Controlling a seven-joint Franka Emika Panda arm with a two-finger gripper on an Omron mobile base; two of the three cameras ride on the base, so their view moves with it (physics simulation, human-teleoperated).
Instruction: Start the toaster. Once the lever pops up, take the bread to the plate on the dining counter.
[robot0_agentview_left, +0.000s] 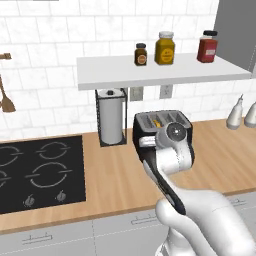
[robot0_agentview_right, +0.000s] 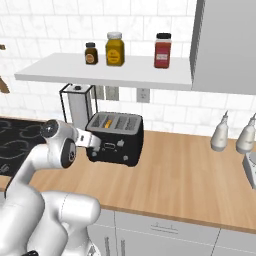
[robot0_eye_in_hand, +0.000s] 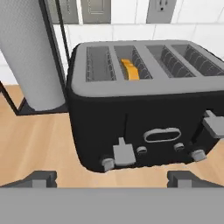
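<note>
The black toaster stands on the wood wall counter, close in front of my hand. A yellow-tan bread slice sits low in its second slot from the left, also seen as the bread. The toaster's left lever sits lower than its right lever. My gripper is open just short of the toaster's front, near the low left lever, with nothing between its fingertips. From the left base, my arm covers the front of the toaster. The plate and the dining counter are out of view.
A paper-towel roll in a wire frame stands just left of the toaster. A black cooktop lies further left. A white shelf with three jars hangs overhead. Two pale bottles stand at the right.
</note>
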